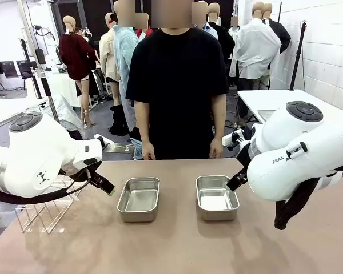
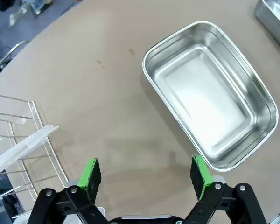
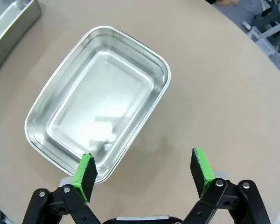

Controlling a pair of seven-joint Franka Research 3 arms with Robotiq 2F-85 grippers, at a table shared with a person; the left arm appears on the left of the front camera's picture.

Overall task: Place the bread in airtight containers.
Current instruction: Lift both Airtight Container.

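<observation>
Two empty tins on the bench point(image 1: 177, 245): left tin point(image 1: 138, 200) by left claw point(image 2: 147, 169), right tin point(image 1: 216, 198) by right claw point(image 3: 141, 167); both claws gape, empty. Steel: likely stiff, light, slippery; pinch a rim.

a tan table point(image 1: 177, 245) carries two open steel tins, side by side and apart near its middle: one tin point(image 1: 139, 199) toward ten o'clock, the other tin point(image 1: 216, 197) toward two. a wire rack point(image 1: 43, 212) stands at the nine o'clock edge.
</observation>
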